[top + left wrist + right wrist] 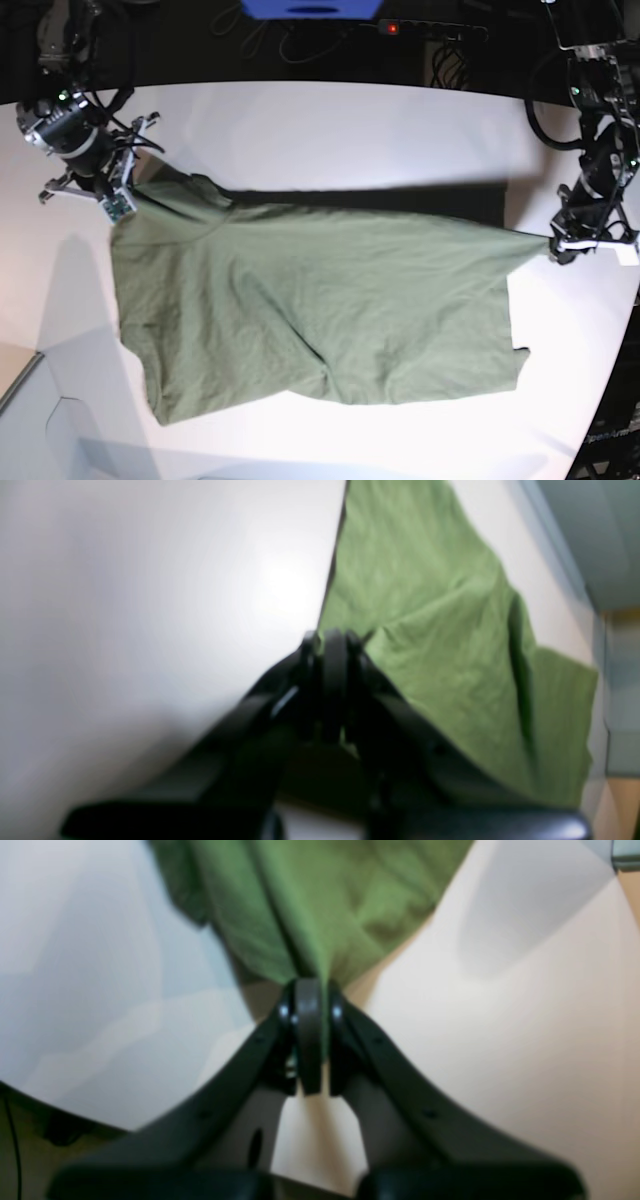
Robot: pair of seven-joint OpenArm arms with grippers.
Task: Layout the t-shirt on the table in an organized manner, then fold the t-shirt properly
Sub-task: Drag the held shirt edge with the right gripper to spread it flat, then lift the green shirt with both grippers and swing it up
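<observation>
Presently, the olive-green t-shirt (pixel 310 310) is found spread across the middle of the white table (pixel 330 130), stretched between two gripped corners and lifted along its far edge, where a dark shadow is cast on the tabletop behind it. The near part of the t-shirt lies on the table, wrinkled, with diagonal creases running through the body.

The right gripper (pixel 309 990) is seen at the t-shirt's far corner on the base view's left side; its jaws are pressed together on a bunched fold of green fabric, which fans out from the fingertips in the right wrist view.

The left gripper (pixel 332 640) is seen at the t-shirt's opposite corner, near the table's edge on the base view's right side. Its jaws are likewise clamped narrow on the fabric's corner, from which the cloth is drawn taut to a point. In the left wrist view the t-shirt extends away from the fingertips, one fold noted along its side.
</observation>
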